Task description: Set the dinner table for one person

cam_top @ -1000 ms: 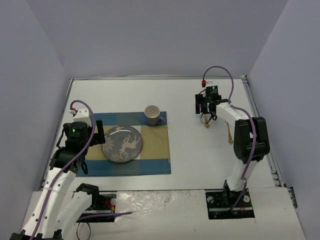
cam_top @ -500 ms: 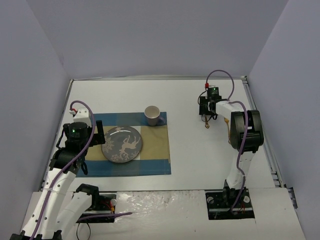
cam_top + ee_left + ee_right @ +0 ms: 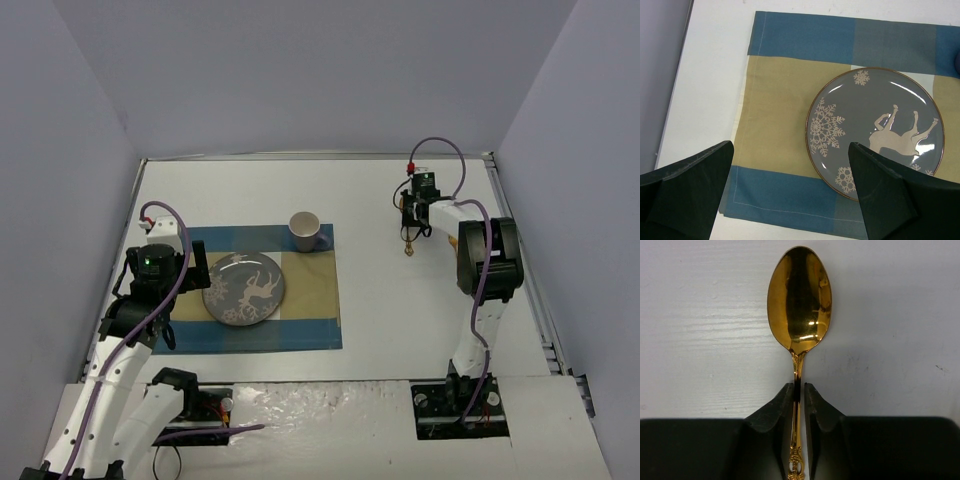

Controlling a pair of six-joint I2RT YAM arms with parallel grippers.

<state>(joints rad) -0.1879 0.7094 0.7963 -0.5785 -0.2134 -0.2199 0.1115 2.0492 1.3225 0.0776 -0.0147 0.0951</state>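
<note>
White table [image 3: 370,300]: well right of the plate [image 3: 244,288], right fingers [image 3: 771,416] pinch the spoon [image 3: 799,300] by its handle. Next, I judge, lift it plateward. Left fingers [image 3: 690,190] gape wide, empty.

We see grey round ceramic plate [image 3: 875,135] on blue-and-tan checked cloth placemat [image 3: 775,135], w/ beige round cup [image 3: 304,230] at its far edge; gold metal spoon [image 3: 799,300] well apart, rt side.

The right hand [image 3: 799,389] has edged toward the far edge of the tabletop [image 3: 370,200]. It has closed on the handle of the gold spoon [image 3: 799,300].
</note>
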